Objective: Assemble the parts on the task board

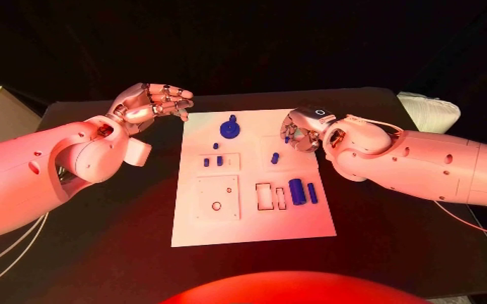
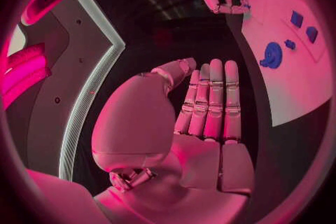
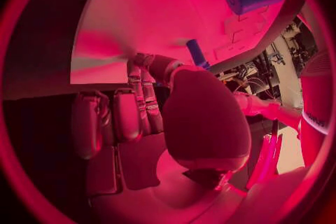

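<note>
Near the board's (image 1: 254,230) upper right, the right hand (image 1: 301,129) pinches a small, hard blue peg (image 3: 196,53); hold its sides. Left hand (image 1: 152,102) curls, holding nothing.

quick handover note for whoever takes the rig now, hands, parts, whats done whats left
Left hand: open, holds nothing, off the task board's left edge.
Right hand: over the board's right edge, pinches a small blue peg in its fingers.
On the board: blue round part at the far end, two small blue pieces mid-left, a blue cylinder and a slim blue bar on the right.
Done: cannot tell if anything is seated.
Left: place the peg and the loose parts.
</note>
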